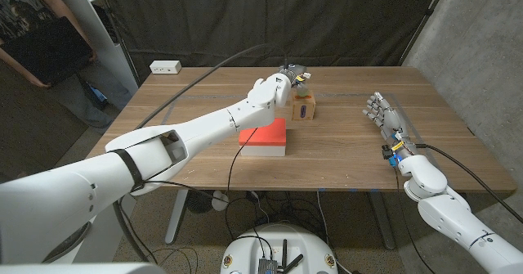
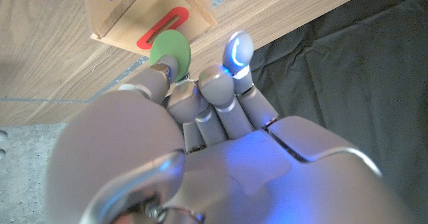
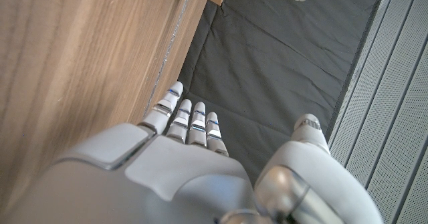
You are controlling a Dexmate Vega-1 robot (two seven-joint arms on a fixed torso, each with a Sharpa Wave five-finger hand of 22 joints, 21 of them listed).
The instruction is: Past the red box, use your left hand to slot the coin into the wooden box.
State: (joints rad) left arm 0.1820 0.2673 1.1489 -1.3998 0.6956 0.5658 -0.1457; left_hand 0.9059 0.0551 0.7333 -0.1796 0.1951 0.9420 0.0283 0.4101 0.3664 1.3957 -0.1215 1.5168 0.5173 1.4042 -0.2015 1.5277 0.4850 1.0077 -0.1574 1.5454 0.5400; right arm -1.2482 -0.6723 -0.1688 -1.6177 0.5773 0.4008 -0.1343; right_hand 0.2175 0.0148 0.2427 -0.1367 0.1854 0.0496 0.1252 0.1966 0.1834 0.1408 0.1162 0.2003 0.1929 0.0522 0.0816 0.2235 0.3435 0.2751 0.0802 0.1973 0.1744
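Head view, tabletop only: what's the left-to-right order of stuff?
White power strip → red box → left robot hand holding the green coin → wooden box → right robot hand.

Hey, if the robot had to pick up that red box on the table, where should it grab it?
Probably across two opposite side edges, coming from above: the red box lies flat and low, top face open, though the left arm crosses above its far edge.
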